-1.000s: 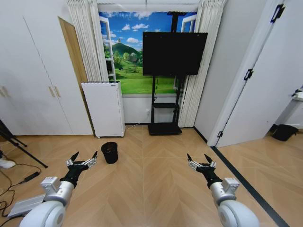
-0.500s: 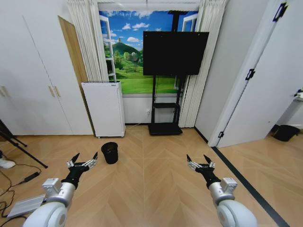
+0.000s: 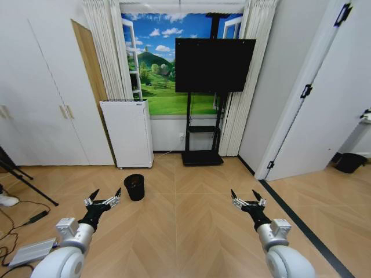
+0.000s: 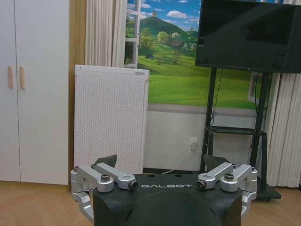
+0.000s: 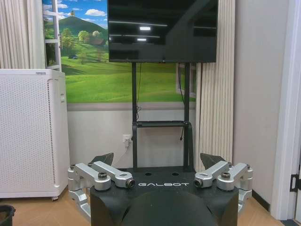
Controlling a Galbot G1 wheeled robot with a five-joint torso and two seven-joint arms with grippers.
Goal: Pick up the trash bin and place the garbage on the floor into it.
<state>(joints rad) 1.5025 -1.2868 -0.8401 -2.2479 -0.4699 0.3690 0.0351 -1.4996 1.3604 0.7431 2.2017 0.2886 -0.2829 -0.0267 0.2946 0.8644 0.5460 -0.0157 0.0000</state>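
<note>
Left gripper (image 3: 105, 197) spread wide, holding nothing, above the floor. Bin (image 3: 134, 187) upright on the floor just ahead and right of it. Right gripper (image 3: 248, 197) likewise wide, empty, well apart from bin.

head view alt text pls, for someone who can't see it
Both grippers, left gripper and right gripper, hover open and empty over a wooden floor. The small black trash bin stands ahead of the left one, near a white panel unit.
</note>
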